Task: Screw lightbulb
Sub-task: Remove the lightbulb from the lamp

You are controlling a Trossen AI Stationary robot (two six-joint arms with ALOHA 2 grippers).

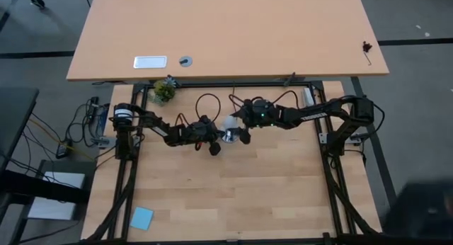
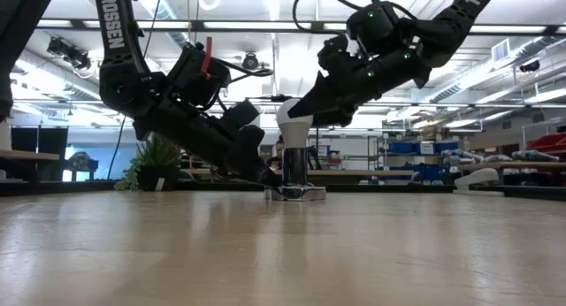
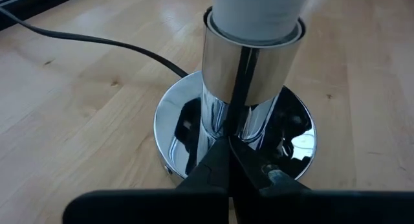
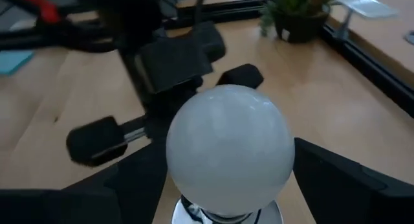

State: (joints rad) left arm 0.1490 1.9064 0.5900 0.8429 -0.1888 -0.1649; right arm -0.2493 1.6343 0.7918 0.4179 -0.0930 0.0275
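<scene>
The white lightbulb (image 2: 294,118) stands upright in the chrome socket's column (image 2: 294,164), which rises from a round chrome base disc (image 3: 178,130) near the table's far middle (image 1: 228,135). My right gripper (image 4: 229,179) comes in from the upper right and is shut on the bulb (image 4: 226,146). My left gripper (image 3: 231,153) is shut and low at the base disc, coming from the table's left (image 1: 214,140). The bulb's screw base is hidden inside the column. My left gripper rests its shut fingertips (image 3: 220,169) on the top of the chrome base disc (image 3: 194,156), right at the foot of the column, slanting down from the table's left. The disc lies flat on the table. My right gripper pinches the bulb's round glass (image 4: 187,166) between its two fingers (image 4: 336,179), one on each side. The fingers slant down from the upper right. The bulb stands upright with its lower end in the socket column.
The socket's black cord (image 3: 97,43) runs off across the table toward the far side. A small potted plant (image 1: 164,90) stands at the far left corner and a blue pad (image 1: 141,217) lies at the near left. A second table (image 1: 226,32) stands beyond.
</scene>
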